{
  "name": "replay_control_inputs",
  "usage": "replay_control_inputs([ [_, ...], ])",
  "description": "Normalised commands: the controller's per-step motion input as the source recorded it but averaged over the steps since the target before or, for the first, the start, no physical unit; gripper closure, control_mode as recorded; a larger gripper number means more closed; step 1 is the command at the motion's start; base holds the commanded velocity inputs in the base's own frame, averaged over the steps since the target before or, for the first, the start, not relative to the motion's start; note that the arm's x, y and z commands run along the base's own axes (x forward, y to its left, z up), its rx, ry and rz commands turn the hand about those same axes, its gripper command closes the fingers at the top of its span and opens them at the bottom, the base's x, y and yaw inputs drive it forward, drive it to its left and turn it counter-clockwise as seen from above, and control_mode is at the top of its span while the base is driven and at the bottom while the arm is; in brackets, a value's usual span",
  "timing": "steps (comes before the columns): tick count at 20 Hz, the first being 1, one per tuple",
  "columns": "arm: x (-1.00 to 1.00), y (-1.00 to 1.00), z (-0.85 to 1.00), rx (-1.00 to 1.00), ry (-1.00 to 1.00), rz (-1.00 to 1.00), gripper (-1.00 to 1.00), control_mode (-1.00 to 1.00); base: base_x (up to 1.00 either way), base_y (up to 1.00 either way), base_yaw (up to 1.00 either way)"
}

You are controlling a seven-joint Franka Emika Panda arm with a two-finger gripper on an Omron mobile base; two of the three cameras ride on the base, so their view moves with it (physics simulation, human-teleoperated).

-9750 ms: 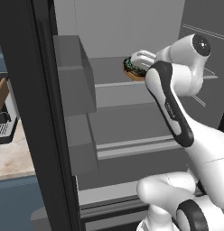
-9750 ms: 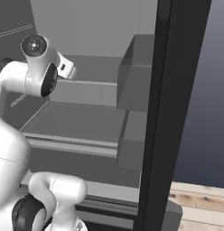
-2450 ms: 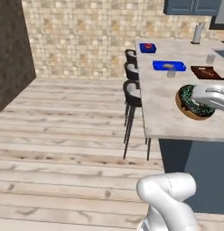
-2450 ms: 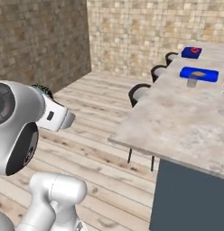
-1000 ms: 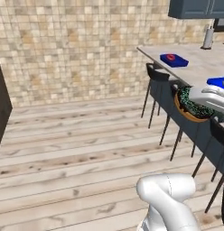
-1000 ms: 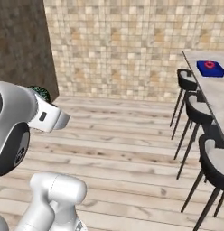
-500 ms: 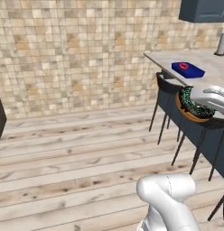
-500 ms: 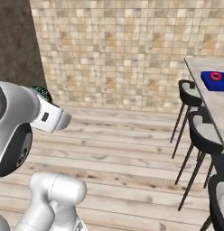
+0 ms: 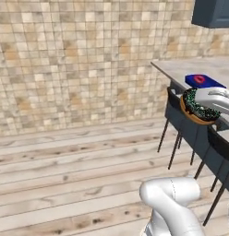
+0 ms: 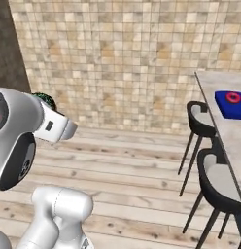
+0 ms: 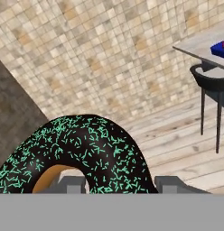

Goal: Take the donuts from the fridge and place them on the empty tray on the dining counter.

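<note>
My gripper [image 11: 118,186] is shut on the chocolate donut [image 11: 86,149], tan with dark icing and green sprinkles, which stands on edge between the fingertips [image 11: 68,184]. From the left base the same donut [image 9: 195,107] hangs in the gripper [image 9: 201,103] in front of the dining counter [image 9: 181,69]. A sliver of that donut [image 10: 44,100] shows behind the white arm. On the counter's far end lies the bright-blue tray [image 9: 209,84] with the pink-red donut [image 9: 199,79] on it; that tray [image 10: 228,109] and red donut [image 10: 233,97] sit to my right. The fridge is out of view.
Black stools [image 10: 202,121] line the dining counter [image 10: 224,136] on my side. A tiled beige wall [image 9: 79,60] closes the back, with a dark wall panel [image 10: 6,44] at the left. Wooden floor [image 9: 75,175] stretches open between me and the wall.
The whole picture has shifted: the base has moved, bringing the counter end, stools and blue tray closer and larger. The chocolate donut stays in the shut gripper.
</note>
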Motion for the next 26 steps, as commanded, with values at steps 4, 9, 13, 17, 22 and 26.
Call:
replay_control_inputs([
  [4,0.00,0.00,0.00,0.00,0.00,0.00,1.00,1.00,1.00,-0.09,0.00],
  [9,0.00,0.00,0.00,0.00,0.00,0.00,1.00,1.00,1.00,0.65,-0.30],
  [13,0.00,0.00,0.00,0.00,0.00,0.00,1.00,1.00,0.95,0.85,-0.66],
  [17,0.00,0.00,0.00,0.00,0.00,0.00,1.00,1.00,0.60,0.54,-0.87],
  [22,0.00,0.00,0.00,0.00,0.00,0.00,1.00,1.00,0.51,0.54,-0.88],
  [26,0.00,0.00,0.00,0.00,0.00,0.00,1.00,1.00,0.85,0.85,-0.71],
])
